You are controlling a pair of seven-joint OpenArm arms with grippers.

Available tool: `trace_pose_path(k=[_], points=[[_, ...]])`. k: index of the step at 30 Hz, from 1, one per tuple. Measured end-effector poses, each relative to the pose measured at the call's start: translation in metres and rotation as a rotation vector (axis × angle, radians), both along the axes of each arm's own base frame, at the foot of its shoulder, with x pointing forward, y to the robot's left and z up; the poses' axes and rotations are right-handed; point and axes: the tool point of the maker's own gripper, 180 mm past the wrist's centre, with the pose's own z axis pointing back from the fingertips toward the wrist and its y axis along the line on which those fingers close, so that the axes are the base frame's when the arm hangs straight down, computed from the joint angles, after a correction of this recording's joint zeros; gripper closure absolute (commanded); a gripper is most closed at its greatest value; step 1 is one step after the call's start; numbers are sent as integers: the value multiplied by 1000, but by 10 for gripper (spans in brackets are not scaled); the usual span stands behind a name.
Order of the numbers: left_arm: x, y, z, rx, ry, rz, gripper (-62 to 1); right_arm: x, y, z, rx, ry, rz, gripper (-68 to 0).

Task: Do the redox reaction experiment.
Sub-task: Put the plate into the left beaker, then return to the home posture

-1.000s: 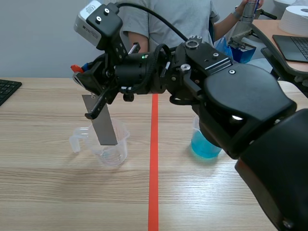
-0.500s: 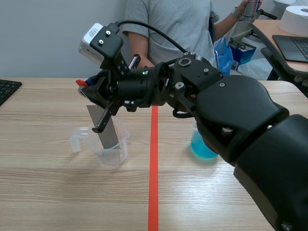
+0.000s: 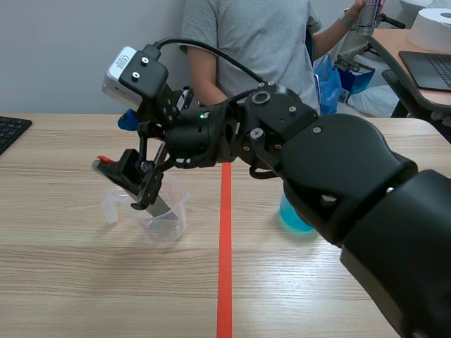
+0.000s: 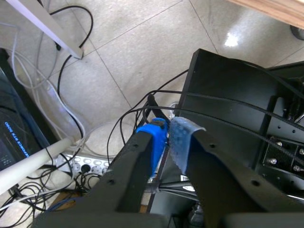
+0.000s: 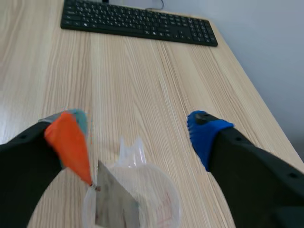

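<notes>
Spanning the counter from 3 o'clock and crossing the tape line, your right arm fills most of the scene view, with its wrist hanging over the counter's 9 o'clock half. A person in a grey shirt stands at 12 o'clock, across the counter from you. A black keyboard lies at the counter's 9 o'clock edge, well apart from both beakers. Your blue beaker, holding blue liquid, stands just at 3 o'clock of the tape line, partly hidden behind the arm. Your clear beaker stands upright at 9 o'clock of that line, its handle pointing to 9 o'clock, below the right end effector. That end effector is spread wide. Its greyish pad and blue pad sit far apart with nothing pressed between them, and the beaker's rim shows under the gap. Your left end effector is off the counter, looking down at a tiled floor, and its two pads are closed together on nothing. The grey strip stands tilted inside the clear beaker. Its top corner lies right at the tip of something orange by the open end effector's greyish pad, and you cannot tell from these views whether the corner and the orange tip touch.
</notes>
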Motion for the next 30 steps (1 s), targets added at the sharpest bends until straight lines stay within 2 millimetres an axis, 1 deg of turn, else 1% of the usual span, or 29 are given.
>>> trace_pose_path(k=[2, 5, 6, 9, 12, 14, 16, 17, 20, 22, 26, 30], points=[[0, 0, 0, 0, 0, 0, -180, -11, 9, 5, 37, 1, 41, -559], [0, 0, 0, -1, 0, 0, -261, -34, 24, 10, 95, 26, 119, -664], [0, 0, 0, -1, 0, -1, -293, -41, 28, 10, 102, 34, 140, -679], [0, 0, 0, -1, 0, -1, -400, -51, 34, 13, 136, 76, 165, -679], [0, 0, 0, -1, 0, 0, -505, -51, 36, 21, 181, 104, 161, -679], [0, 0, 0, -1, 0, 0, -563, -48, 36, 26, 203, 110, 148, -679], [0, 0, 0, -1, 0, 0, -605, -37, 34, 29, 214, 100, 90, -679], [0, 0, 0, -1, 0, 0, -623, -30, 32, 30, 216, 93, 60, -679], [0, 2, 0, 9, 3, 4, -623, -12, 19, 39, 235, 54, -34, -679], [-1, 2, 0, 9, 3, 4, -623, -6, 7, 41, 239, 27, -86, -679], [0, 2, 0, 9, 3, 4, -623, -10, -22, 39, 226, -5, -151, -679], [-1, 3, 0, 15, 5, 7, -623, -14, -61, 45, 242, 19, -233, -679]])
